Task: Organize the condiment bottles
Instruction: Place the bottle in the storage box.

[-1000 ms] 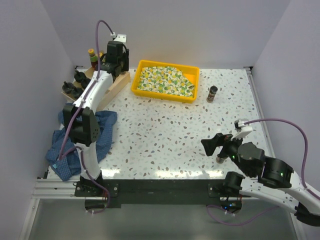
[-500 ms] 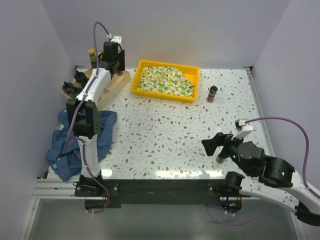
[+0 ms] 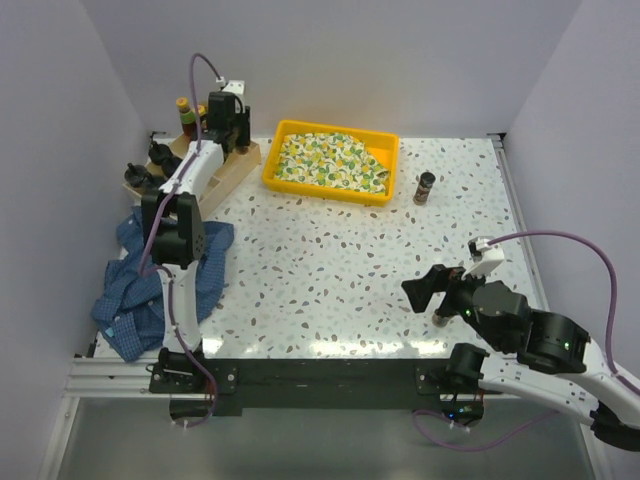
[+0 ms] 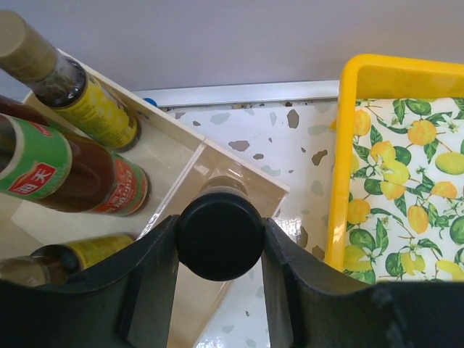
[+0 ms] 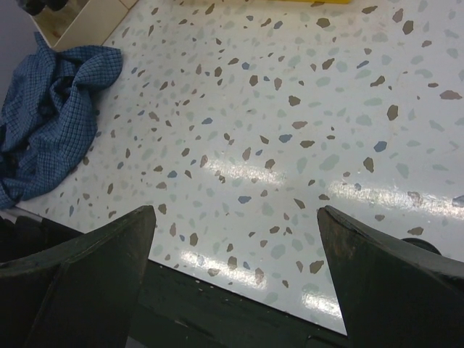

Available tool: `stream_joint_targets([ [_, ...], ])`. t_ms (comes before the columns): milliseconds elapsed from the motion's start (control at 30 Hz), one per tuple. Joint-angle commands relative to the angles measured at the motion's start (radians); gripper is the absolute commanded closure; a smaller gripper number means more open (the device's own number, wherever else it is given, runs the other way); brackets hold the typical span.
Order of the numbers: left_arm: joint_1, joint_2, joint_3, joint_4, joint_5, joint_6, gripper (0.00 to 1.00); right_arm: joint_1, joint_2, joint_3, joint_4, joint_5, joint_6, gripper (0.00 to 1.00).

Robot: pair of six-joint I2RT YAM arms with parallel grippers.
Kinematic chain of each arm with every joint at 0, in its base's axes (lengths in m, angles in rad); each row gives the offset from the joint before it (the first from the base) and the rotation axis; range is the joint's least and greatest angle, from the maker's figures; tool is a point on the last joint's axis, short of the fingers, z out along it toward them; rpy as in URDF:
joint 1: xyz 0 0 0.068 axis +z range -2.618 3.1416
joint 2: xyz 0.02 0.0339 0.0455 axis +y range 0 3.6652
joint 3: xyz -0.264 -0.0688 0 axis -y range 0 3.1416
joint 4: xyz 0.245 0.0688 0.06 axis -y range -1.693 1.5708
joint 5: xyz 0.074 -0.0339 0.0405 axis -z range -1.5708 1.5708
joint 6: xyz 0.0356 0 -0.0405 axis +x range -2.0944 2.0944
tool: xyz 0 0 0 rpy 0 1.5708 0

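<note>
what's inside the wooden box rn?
The wooden box holds a yellow-label bottle, a red-label sauce bottle and knob-capped bottles. The left gripper clamps a black-capped bottle in the end compartment, hiding part of that compartment's floor.

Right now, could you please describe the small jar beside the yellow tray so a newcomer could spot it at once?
Find the yellow tray with the lemon-print cloth at the far side of the table. Just off its right end, not touching it, a small brown jar with a dark cap stands upright. Unlike the bottles grouped in the wooden box at far left, it stands alone.
</note>
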Motion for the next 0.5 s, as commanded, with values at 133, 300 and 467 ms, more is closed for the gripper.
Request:
stream_joint_targets([
  [133,0.011,0.057,0.033,0.090,0.016,0.011,0.89,0.006,0.008,0.055,-0.015,0.026,0.023,0.01],
  [300,0.018,0.076,0.034,0.082,0.030,-0.003,0.60,0.006,0.015,0.040,-0.006,0.028,0.014,0.01],
  [467,0.018,0.069,0.046,0.073,0.042,-0.015,0.32,0.006,0.025,0.053,-0.003,0.034,-0.005,0.01],
])
